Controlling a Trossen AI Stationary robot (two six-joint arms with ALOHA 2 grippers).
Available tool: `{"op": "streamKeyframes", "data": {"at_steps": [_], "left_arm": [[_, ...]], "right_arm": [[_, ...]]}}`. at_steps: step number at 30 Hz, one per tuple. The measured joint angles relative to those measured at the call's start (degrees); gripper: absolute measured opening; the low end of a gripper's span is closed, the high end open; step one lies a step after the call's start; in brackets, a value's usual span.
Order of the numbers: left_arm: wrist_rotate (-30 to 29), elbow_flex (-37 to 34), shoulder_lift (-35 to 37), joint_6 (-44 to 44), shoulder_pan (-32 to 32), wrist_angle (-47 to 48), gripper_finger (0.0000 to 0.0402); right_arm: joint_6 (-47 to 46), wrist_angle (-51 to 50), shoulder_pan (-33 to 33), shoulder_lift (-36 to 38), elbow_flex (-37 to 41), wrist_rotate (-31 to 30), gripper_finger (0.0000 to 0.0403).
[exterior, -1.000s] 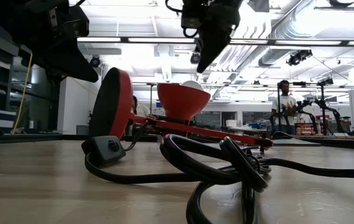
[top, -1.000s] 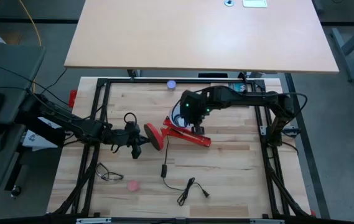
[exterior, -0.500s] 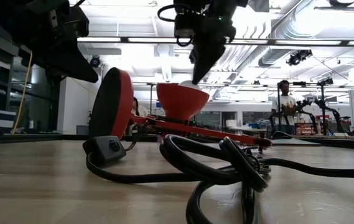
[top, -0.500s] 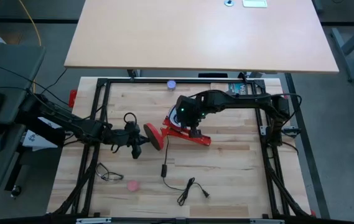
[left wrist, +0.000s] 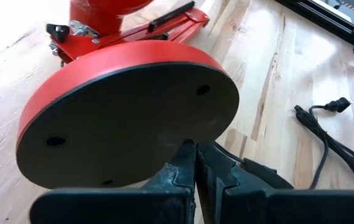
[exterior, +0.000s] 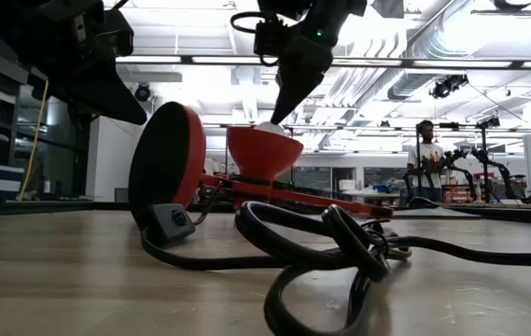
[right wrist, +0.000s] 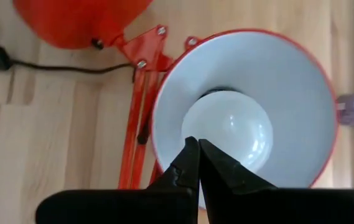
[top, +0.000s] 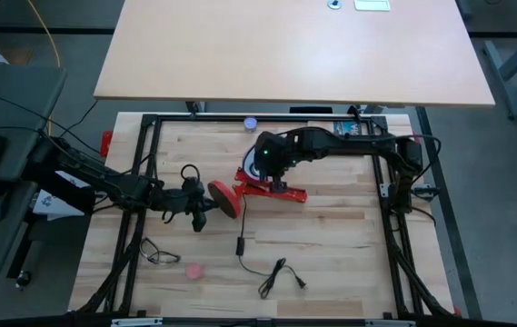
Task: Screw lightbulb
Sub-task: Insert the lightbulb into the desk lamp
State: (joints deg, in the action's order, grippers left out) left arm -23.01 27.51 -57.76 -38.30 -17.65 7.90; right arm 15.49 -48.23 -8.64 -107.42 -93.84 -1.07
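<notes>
Right gripper (right wrist: 193, 163), fingers closed and empty, has shifted left over the red lamp's shade (right wrist: 301, 81). The frosted white lightbulb (right wrist: 226, 129) sits inside, directly beneath the fingertips.

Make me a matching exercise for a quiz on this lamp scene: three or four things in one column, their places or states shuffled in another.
Things:
1. lightbulb
2. lamp base
3. right hand
4. plug end of the cord

Places or states:
A. lying on bare wood, away from the lamp
B. inside the shade
C. shut, poised over the shade
D. on edge, with the shut left hand at its rim

Pairs: 1-B, 2-D, 3-C, 4-A
</notes>
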Motion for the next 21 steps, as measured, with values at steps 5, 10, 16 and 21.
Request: {"op": "streamKeyframes", "data": {"at_steps": [5, 10, 16, 21], "left_arm": [[0.25, 0.0, 0.0, -0.02, 0.0, 0.0, 0.0], [0.27, 0.0, 0.0, -0.02, 0.0, 0.0, 0.0], [0.27, 0.0, 0.0, -0.02, 0.0, 0.02, 0.0], [0.13, 0.0, 0.0, -0.02, 0.0, 0.0, 0.0]], "right_arm": [[0.0, 3.65, -1.61, 0.0, 0.0, 0.01, 0.0], [0.0, 5.55, -2.44, 0.0, -0.04, 0.68, 0.0], [0.0, 5.42, -2.22, 0.0, -0.04, 2.81, 0.0], [0.0, 7.95, -2.21, 0.0, -0.04, 3.05, 0.0]]}}
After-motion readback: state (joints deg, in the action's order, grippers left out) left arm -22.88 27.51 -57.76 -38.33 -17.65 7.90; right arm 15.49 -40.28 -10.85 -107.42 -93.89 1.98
